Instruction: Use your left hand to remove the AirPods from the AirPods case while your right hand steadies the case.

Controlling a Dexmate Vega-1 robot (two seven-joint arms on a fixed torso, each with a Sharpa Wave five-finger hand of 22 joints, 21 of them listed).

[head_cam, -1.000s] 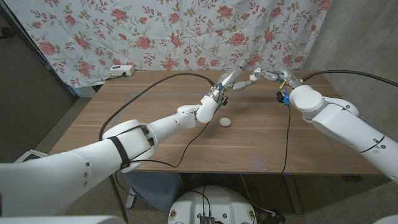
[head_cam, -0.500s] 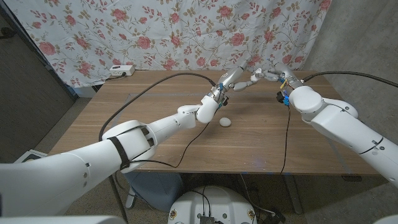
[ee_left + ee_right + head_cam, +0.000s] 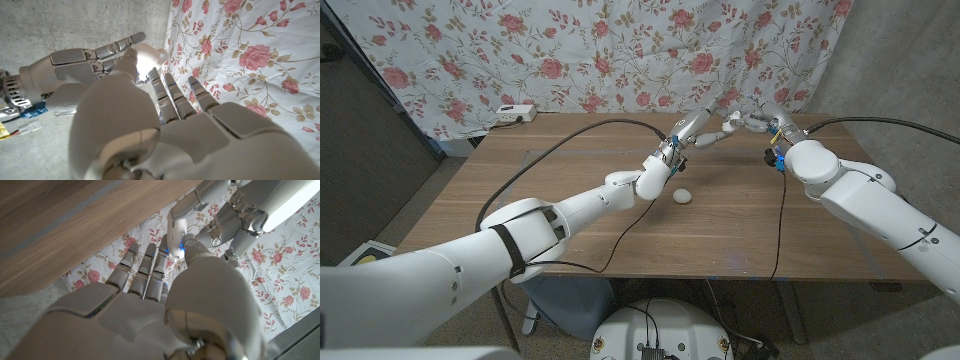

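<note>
Makeshift lab or test room, bare concrete wall [image 3: 890, 50] at the right, flowered bedsheet [image 3: 570, 50] hung as a backdrop behind the wooden table [image 3: 560, 170], white power strip [image 3: 515, 113] at the table's far left corner, black cables [image 3: 560, 150] trailing across the tabletop

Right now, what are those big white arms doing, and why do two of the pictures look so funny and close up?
Those are a robot's two arms, each ending in a hand with fingers like yours. The wide picture comes from a camera on its head, looking down at a wooden table. The left hand and right hand meet above the table's far side. The two odd pictures come from cameras on the wrists, so you look along the palm of each hand, and everything seems tipped over. Between the fingers is a small white AirPods case; the right hand holds it while the left hand touches it. A small white rounded thing lies on the table, with black cables.
</note>
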